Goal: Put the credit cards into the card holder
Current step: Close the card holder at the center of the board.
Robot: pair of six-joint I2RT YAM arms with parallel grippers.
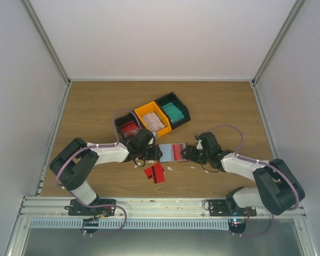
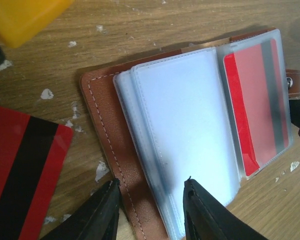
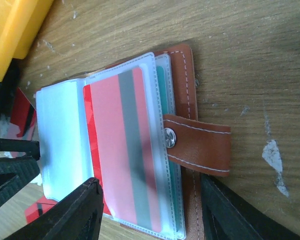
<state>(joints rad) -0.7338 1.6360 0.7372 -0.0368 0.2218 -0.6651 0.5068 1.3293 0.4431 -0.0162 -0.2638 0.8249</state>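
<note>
The reddish-brown card holder (image 1: 172, 152) lies open on the table between my two grippers. In the left wrist view its leather cover (image 2: 102, 125) and empty clear pockets (image 2: 185, 120) show, with a red credit card (image 2: 260, 105) in the far pocket. My left gripper (image 2: 150, 184) is open, its jaws astride the holder's near edge. My right gripper (image 3: 149, 197) is open, astride the half holding the red card (image 3: 125, 150); a teal card (image 3: 162, 85) sits in a pocket behind. A loose red card (image 1: 155, 173) lies on the table.
Three joined bins stand behind the holder: black with red cards (image 1: 129, 127), orange with pale cards (image 1: 153, 119), black with teal cards (image 1: 174, 111). The holder's snap strap (image 3: 202, 145) sticks out sideways. White scraps litter the wood. Enclosure walls stand left and right.
</note>
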